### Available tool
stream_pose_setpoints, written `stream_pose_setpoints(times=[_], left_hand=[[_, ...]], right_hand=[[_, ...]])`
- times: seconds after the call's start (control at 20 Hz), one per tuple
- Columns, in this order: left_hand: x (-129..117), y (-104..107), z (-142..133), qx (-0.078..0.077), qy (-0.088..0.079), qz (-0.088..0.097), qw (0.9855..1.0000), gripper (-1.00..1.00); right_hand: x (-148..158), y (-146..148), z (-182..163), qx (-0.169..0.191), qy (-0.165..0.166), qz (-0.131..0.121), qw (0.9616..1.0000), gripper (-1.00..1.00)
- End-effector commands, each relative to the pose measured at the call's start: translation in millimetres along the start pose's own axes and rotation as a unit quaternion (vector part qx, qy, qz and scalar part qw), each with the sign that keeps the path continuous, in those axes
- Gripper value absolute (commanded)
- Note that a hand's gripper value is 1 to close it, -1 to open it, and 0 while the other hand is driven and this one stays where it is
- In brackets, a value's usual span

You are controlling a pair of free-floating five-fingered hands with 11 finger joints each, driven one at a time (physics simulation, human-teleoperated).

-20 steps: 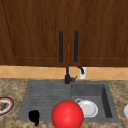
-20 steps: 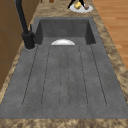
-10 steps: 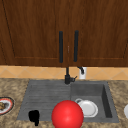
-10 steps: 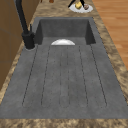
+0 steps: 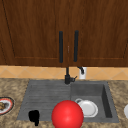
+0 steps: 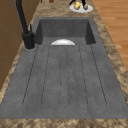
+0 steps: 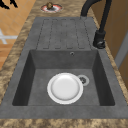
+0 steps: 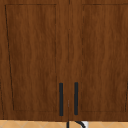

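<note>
In the front view my left hand (image 5: 34, 116) hangs low in front of the counter. A glossy red ball (image 5: 67, 114) sits just to its right, in front of the sink basin (image 5: 106, 100), with a gap between them. A white plate (image 5: 88, 108) lies flat on the basin floor, beside the drain (image 7: 82, 80) in the right side view. In the left side view, black parts of a hand (image 6: 83, 3) show at a far white plate of food (image 6: 80, 7); by its place this is my right hand.
A black faucet (image 5: 67, 77) stands behind the sink. A red-rimmed plate of food (image 5: 3, 105) rests on the left counter and a white dish (image 5: 126, 111) at the right edge. Above hangs a wooden cabinet (image 8: 67, 57) with two black handles. The granite counter (image 6: 62, 123) surrounds the sink.
</note>
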Motion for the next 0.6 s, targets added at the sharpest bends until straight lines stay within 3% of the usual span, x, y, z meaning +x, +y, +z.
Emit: stream_pose_setpoints(times=[0.0,0.2,0.55], left_hand=[[0,0,0,0.000,0.000,0.000,1.0000,0.00],[0,0,0,0.000,0.000,0.000,1.0000,0.00],[0,0,0,0.000,0.000,0.000,1.0000,0.00]], right_hand=[[1,2,5,-0.061,-0.007,0.016,0.9980,-1.00],[8,14,8,-0.088,0.005,0.060,0.9943,-1.00],[14,8,11,-0.075,0.026,0.103,0.9915,-1.00]])
